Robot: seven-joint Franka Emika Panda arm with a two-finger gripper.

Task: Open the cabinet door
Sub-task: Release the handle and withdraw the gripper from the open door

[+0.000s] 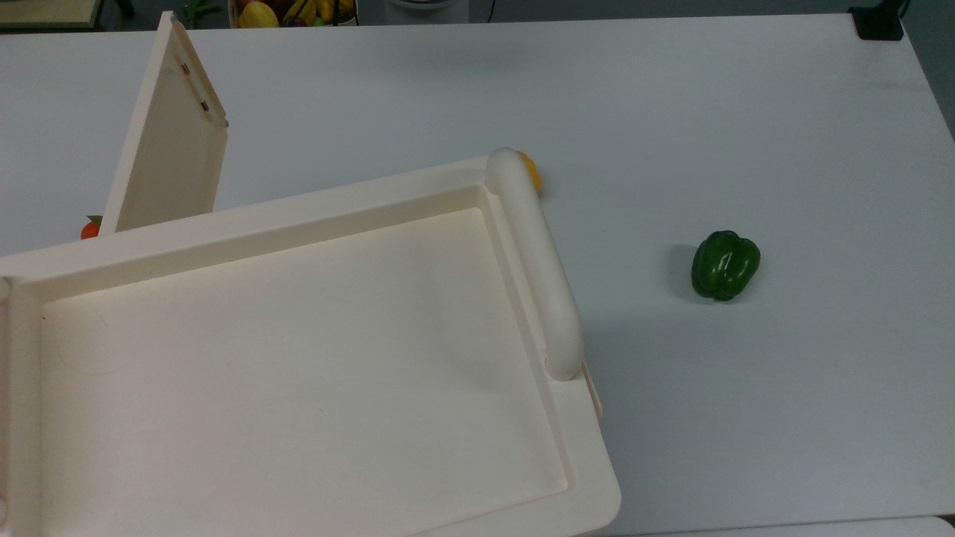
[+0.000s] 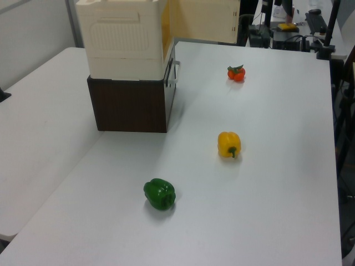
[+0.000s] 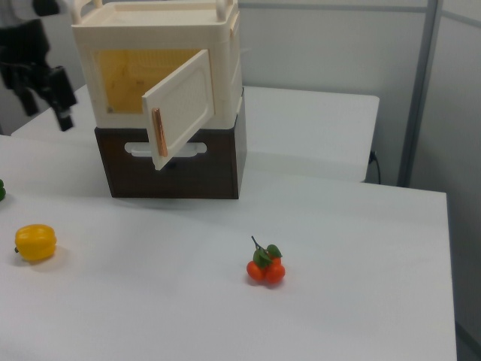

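On the white table (image 2: pixel 277 166), the cream cabinet (image 3: pixel 161 45) is sitting atop a dark brown base (image 3: pixel 173 162). The cabinet door (image 3: pixel 183 105) is standing swung well out from the cabinet front, exposing a yellowish interior, with a copper handle (image 3: pixel 158 133) at its free edge. At the right view's left edge the gripper (image 3: pixel 60 113) is hanging apart from the door; its fingers are parted wide. A green pepper (image 2: pixel 160 194), a yellow pepper (image 2: pixel 229 144) and a tomato cluster (image 3: pixel 264 269) are lying well apart on the table.
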